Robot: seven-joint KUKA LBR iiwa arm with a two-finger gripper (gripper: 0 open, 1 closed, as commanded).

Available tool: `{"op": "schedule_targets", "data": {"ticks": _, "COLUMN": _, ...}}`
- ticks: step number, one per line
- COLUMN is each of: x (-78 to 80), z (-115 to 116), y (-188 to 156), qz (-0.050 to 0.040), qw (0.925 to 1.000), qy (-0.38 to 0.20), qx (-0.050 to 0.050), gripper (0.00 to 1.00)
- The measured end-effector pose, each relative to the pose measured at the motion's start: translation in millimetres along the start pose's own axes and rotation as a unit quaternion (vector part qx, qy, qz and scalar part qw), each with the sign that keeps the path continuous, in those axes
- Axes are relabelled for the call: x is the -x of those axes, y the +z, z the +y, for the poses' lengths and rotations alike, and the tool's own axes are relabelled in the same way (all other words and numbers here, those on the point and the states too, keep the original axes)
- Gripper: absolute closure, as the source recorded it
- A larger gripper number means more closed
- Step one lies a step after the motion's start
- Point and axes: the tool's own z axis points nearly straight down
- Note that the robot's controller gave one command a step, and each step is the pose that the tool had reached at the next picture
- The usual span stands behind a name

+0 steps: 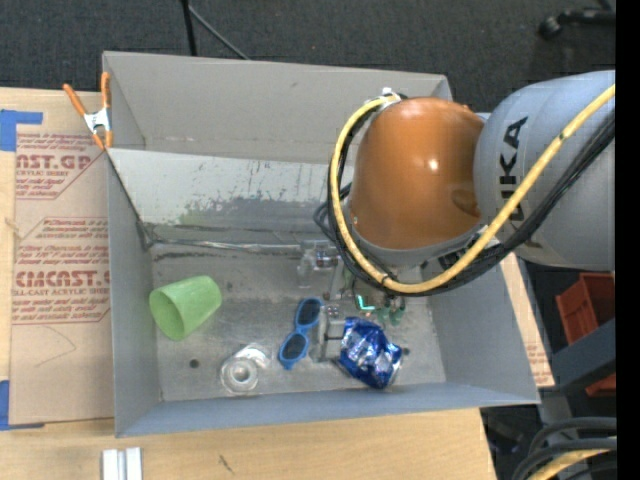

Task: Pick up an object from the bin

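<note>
The gripper (pixel 333 334) is hanging low over the near right floor of the bin (pixel 128 268), with the blue sunglasses (pixel 300 331) lying just to its left, their long axis running roughly near-to-far. The crumpled blue packet (pixel 369 354) is sitting just to its right (whether it is open or closed, I cannot tell).

Dark grey speckled carpet floor (pixel 320 18) lies along the top, crossed by a thin black cable (pixel 187 18); a black wheeled chair base (pixel 580 13) stands top right, a pale wooden tabletop (pixel 300 448) below.
</note>
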Motion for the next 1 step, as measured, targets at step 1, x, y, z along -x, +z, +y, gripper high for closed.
{"op": "schedule_targets", "data": {"ticks": 1, "x": 2.8, "z": 89.2, "y": 177.6, "qz": -0.0044, "qw": 0.9998, "qy": -0.018, "qx": 0.001, "gripper": 0.00}}
